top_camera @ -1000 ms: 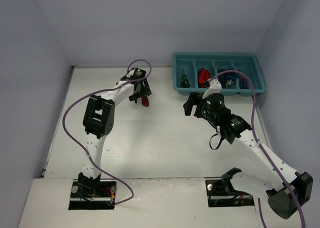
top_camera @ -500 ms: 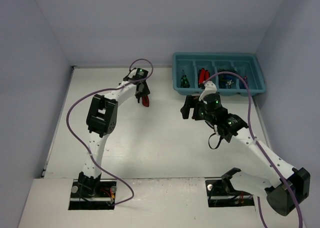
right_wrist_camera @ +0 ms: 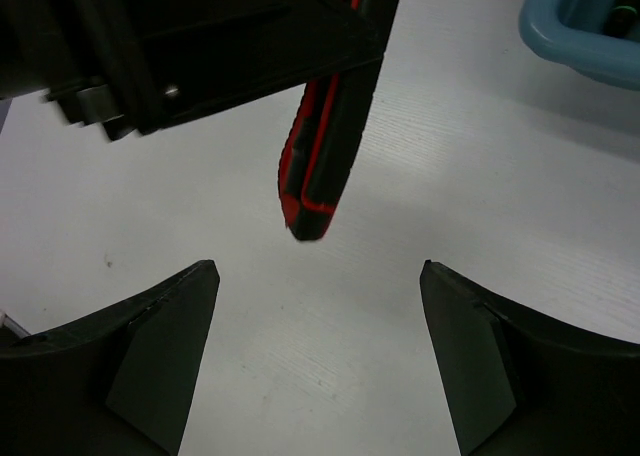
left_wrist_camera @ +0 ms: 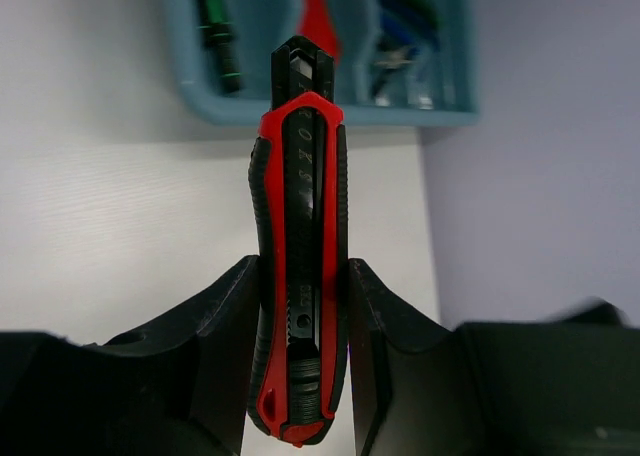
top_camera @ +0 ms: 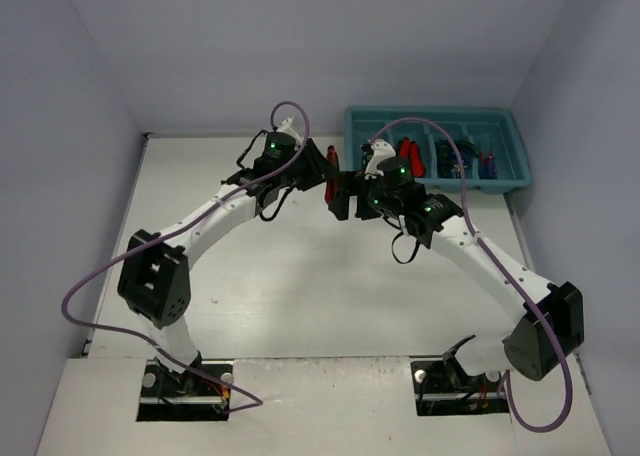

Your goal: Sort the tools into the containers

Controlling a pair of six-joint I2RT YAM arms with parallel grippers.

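right now left gripper point(left_wrist_camera: 302, 276) pinches the red-and-black utility knife point(left_wrist_camera: 300, 166) off the table, right gripper point(right_wrist_camera: 318, 276) fingers spread wide, close to its free end.

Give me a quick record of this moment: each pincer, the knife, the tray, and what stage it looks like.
left pincer: shut on the utility knife, gripping its lower part
utility knife: red and black, apparently lifted off the table
right pincer: open, empty, facing the knife's free end, not touching it
tray: teal, far right of the table, other tools already in its compartments
stage: probably a hand-over between arms, not yet made
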